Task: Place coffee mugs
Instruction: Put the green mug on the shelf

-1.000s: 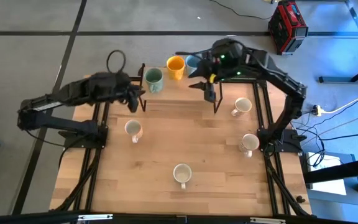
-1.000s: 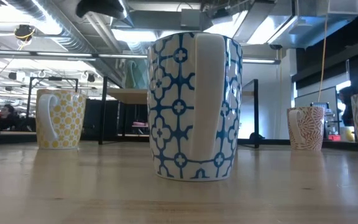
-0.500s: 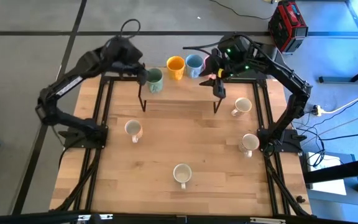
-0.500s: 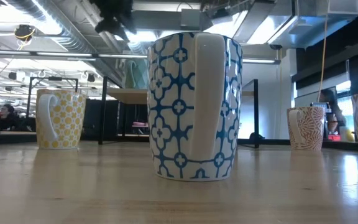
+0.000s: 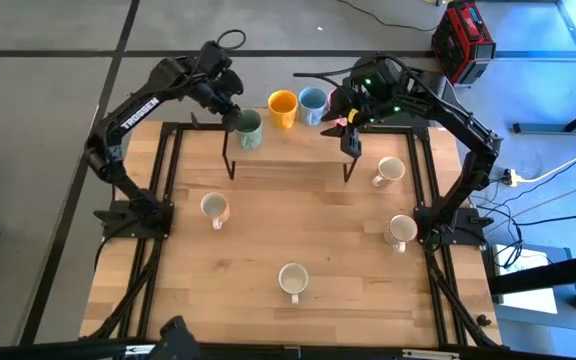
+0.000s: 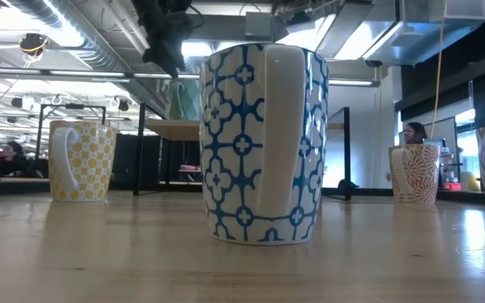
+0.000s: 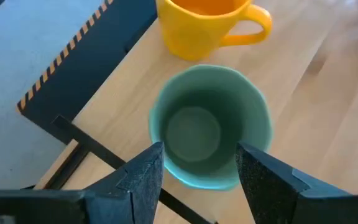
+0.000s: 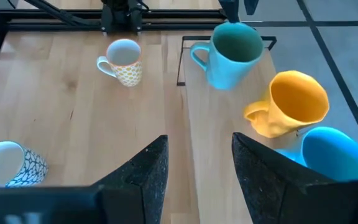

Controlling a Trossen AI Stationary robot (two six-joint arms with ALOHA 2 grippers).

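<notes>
Here the wooden table (image 5: 268, 240) stands on grey floor (office room behind). Left gripper (image 7: 197, 177) hangs spread just above the upright green mug (image 7: 210, 127); right gripper (image 8: 194, 165) is parted, empty.

Looking straight down at the wooden bench (image 5: 268, 230): green mug (image 5: 248, 129), orange mug (image 5: 282, 108) and blue mug (image 5: 312, 103) are lined up along the far edge. Left gripper (image 5: 234, 116) sits right by the green one, right gripper (image 5: 347, 135) just past the blue. Four cream-white mugs (image 5: 293, 280) are spread over the rest.
</notes>
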